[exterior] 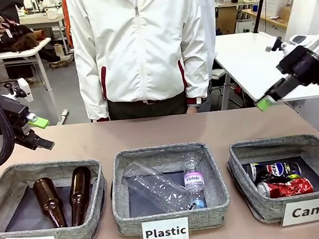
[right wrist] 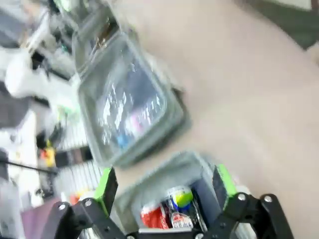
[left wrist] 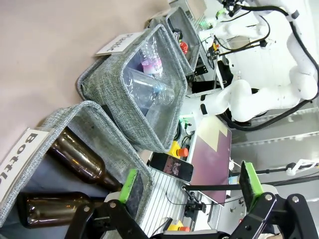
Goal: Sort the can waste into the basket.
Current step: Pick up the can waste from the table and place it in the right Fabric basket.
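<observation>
I see both cans, red can [exterior: 285,187] and black-and-blue can [exterior: 273,170], lying in the Can basket [exterior: 252,201], below my right gripper [exterior: 266,101], its jaws wide and empty.

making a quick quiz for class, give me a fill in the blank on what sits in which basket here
1. The red can and the black-and-blue can lie in the basket labelled ____.
2. The basket labelled "Bottle" holds ____ brown glass bottles.
3. The clear plastic bottles lie in the ____ basket of the three.

Missing words: Can; two; middle
</observation>
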Controlling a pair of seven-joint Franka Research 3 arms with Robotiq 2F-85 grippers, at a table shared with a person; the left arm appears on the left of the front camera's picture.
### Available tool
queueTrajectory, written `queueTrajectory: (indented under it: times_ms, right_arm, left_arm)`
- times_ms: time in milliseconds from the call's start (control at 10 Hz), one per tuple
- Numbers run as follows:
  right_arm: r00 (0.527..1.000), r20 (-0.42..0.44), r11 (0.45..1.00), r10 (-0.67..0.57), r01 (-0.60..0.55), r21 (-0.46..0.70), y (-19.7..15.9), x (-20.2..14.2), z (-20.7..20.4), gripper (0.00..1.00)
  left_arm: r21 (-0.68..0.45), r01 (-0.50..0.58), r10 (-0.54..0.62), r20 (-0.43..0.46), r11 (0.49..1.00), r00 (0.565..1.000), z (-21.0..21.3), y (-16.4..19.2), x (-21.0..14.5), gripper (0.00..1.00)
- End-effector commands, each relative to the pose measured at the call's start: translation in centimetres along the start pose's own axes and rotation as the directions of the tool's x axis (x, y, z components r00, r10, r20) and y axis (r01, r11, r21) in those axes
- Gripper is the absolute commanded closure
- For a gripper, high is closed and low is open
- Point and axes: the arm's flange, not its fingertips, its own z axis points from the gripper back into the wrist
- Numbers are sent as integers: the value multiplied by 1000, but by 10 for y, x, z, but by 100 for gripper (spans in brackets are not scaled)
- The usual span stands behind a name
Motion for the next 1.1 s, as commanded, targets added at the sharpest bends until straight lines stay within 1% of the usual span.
queueTrajectory:
  times_ms: [0, 100, 200, 300, 1000]
  right_arm:
    - [905, 360, 967, -227, 167, 190, -27, 3, -19, 0]
    - [886, 368, 943, -281, 185, 276, -40, 3, -23, 0]
    - [887, 381, 932, -261, 129, 338, -44, 5, -25, 0]
    - [955, 236, 975, -182, 145, 166, -27, -4, -18, 0]
    - [955, 236, 975, -182, 145, 166, -27, -4, -18, 0]
  left_arm:
    - [13, -7, 7, -7, 1000, 1000, -2, -3, -1, 0]
    - [13, -7, 7, -7, 1000, 1000, -2, -3, -1, 0]
    - [13, -7, 7, -7, 1000, 1000, -2, -3, -1, 0]
    - [13, -7, 7, -7, 1000, 1000, -2, -3, -1, 0]
    - [13, -7, 7, -7, 1000, 1000, -2, -3, -1, 0]
